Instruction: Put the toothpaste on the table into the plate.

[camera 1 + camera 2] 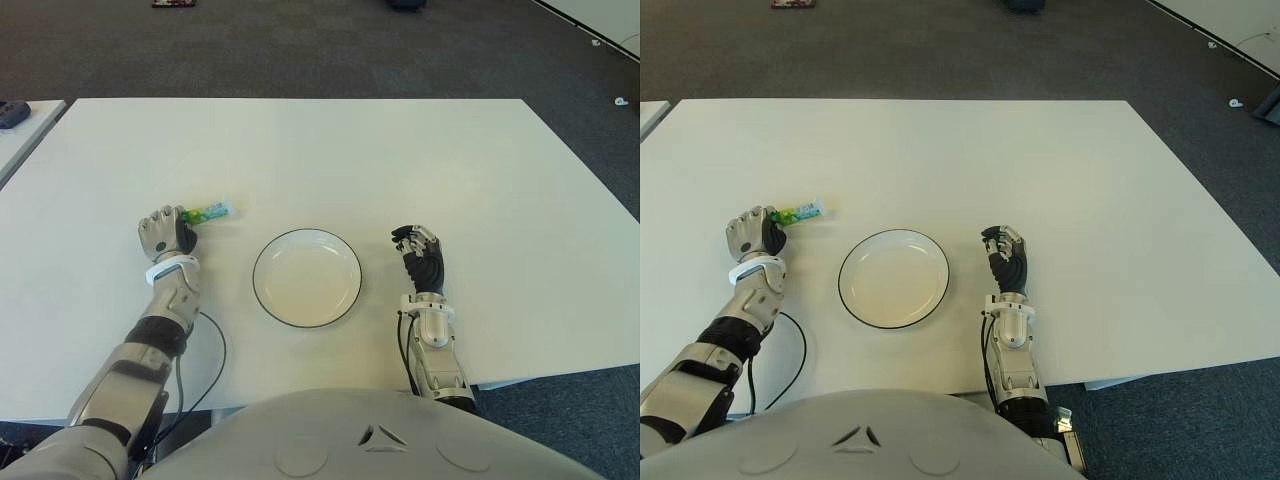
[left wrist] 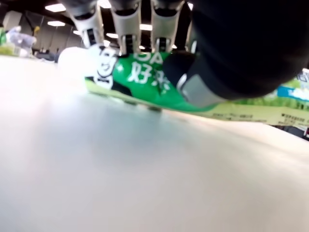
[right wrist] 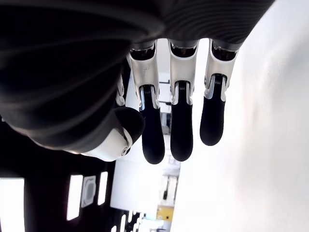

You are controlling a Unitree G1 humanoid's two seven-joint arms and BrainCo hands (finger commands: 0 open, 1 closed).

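At the left side of the table [image 1: 330,150], the left hand [image 1: 165,233] is curled over the toothpaste [image 1: 208,211]. Its own wrist view shows the fingers [image 2: 126,21] wrapped across the green tube from above and the thumb pressed against its near face, so the hand is clamped on the tube. That view shows the tube low over the white surface; whether it is lifted clear or in contact cannot be told.

From the fist, the free end of the tube projects away from the robot and toward its right. The long axis runs roughly along that line, angled slightly across the table. Only that end shows in the eye views; the rest is hidden inside the fist.

The plate [image 1: 282,247] lies to the right of the left hand and a little nearer the robot, near but apart from it. It is bare. Judged from this layout, the coming move is a carry rightward and slightly back toward the robot. The left hand already holds the tube, so it is the arm for the job.

The right hand [image 1: 422,255] shows just beside the plate on its right side. Its wrist view shows the fingers [image 3: 181,121] loosely bent with nothing between them.

The task stands at the grasp stage: tube in hand, transfer and release not yet done.
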